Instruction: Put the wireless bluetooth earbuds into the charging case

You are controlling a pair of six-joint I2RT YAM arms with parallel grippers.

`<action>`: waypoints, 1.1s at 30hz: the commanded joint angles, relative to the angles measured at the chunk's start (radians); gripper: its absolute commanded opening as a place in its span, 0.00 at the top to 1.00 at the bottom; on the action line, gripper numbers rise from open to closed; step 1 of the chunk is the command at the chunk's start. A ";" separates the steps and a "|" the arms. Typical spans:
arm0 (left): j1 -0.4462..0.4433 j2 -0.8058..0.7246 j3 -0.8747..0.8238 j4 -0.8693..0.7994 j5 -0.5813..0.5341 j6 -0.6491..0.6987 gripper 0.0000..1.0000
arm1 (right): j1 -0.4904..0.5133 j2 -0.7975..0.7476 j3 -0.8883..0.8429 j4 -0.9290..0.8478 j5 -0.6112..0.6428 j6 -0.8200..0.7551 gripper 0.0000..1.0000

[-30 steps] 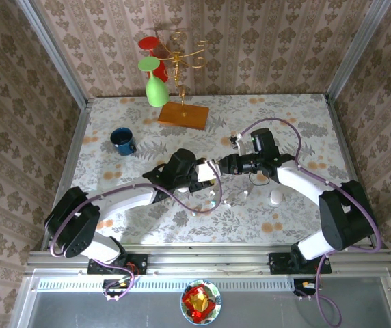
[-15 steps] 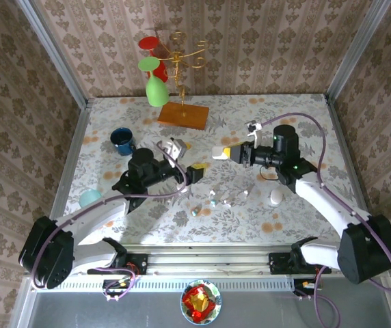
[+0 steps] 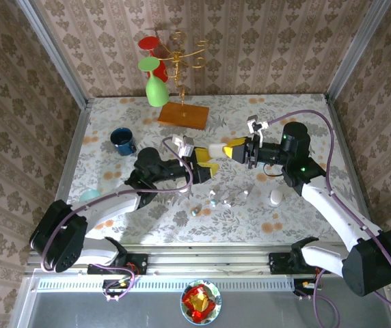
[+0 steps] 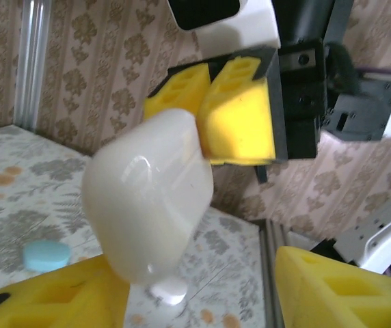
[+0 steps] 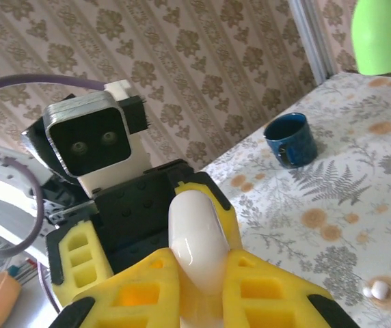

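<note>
My right gripper (image 3: 224,150) hangs above the table's middle, shut on a smooth white charging case (image 3: 214,149); in the right wrist view the case (image 5: 197,236) stands pinched between its yellow fingers (image 5: 141,287). My left gripper (image 3: 206,165) faces it, open, with its yellow fingers (image 4: 339,287) spread on either side of the case (image 4: 147,205). The case rests near one of them. Several tiny white earbuds (image 3: 227,200) and a pale teal one (image 3: 195,212) lie on the tablecloth below. Two small white buds (image 5: 379,290) also show on the cloth.
A second white case (image 3: 275,197) lies on the table under the right arm. A blue mug (image 3: 122,141) stands at the left, a glass rack on a wooden base (image 3: 183,115) at the back, and a teal object (image 3: 89,197) by the left edge.
The two grippers parted at the middle, with the right one carrying the white case up and to the right. The left gripper pulled back, then came forward again to the case.
</note>
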 commanded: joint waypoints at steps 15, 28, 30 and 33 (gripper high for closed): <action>-0.020 0.044 0.038 0.212 0.078 -0.054 0.66 | 0.006 -0.023 0.001 0.060 -0.103 -0.018 0.86; -0.019 0.054 0.055 0.257 0.105 -0.097 0.66 | 0.007 -0.020 -0.006 0.017 -0.095 -0.050 0.87; -0.019 0.054 0.057 0.257 0.105 -0.093 0.66 | 0.007 -0.020 -0.007 0.015 -0.097 -0.053 0.87; -0.018 0.056 0.060 0.250 0.103 -0.095 0.66 | 0.007 -0.020 -0.007 0.008 -0.095 -0.061 0.86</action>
